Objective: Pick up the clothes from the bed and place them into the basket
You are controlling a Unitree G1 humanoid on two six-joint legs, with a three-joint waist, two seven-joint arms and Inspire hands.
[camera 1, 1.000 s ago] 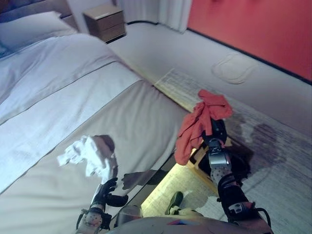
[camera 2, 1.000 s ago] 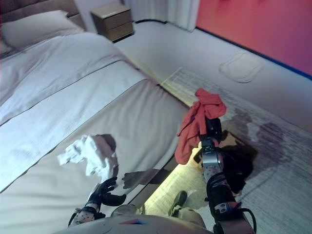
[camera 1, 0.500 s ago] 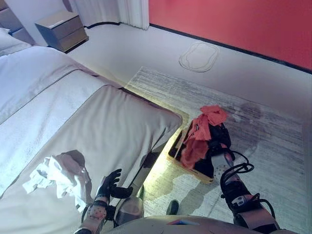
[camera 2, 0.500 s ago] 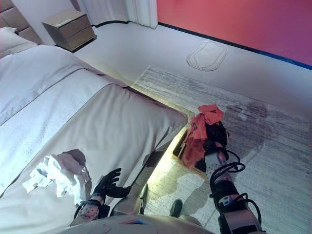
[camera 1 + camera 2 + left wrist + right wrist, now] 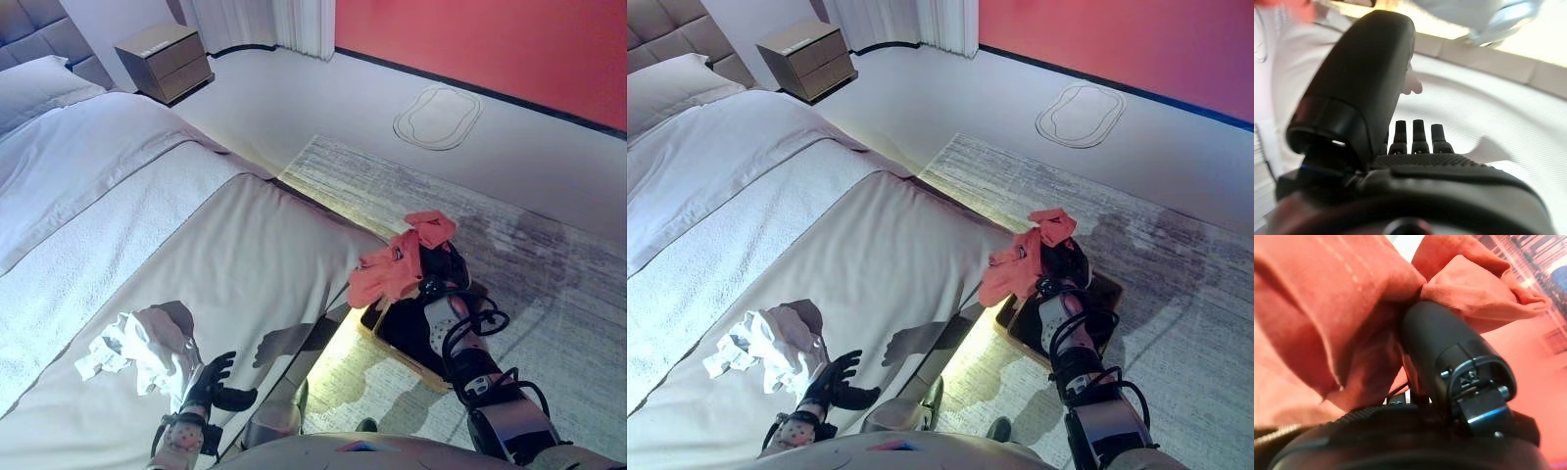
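A red cloth [image 5: 395, 266] hangs from my right hand [image 5: 443, 276], which is shut on it just above the dark basket [image 5: 419, 363] standing on the floor by the bed's foot corner. In the right wrist view the thumb [image 5: 1436, 337] is wrapped in the red cloth [image 5: 1317, 318]. A crumpled white cloth [image 5: 140, 345] lies on the beige bedcover [image 5: 245, 255] near the front edge. My left hand [image 5: 210, 386] hovers right beside it, open, with straight fingers [image 5: 1421, 132] over the sheet.
White bedding and a pillow [image 5: 39, 83] fill the far left. A wooden nightstand [image 5: 165, 61] stands at the back. A grey rug [image 5: 549, 284] lies under the basket, with an oval mat [image 5: 438, 116] beyond it near the red wall.
The whole view has shifted as the camera moved. The red cloth, which hung straight down from my right hand, now flares out sideways toward the bed. The left hand stays by the white cloth.
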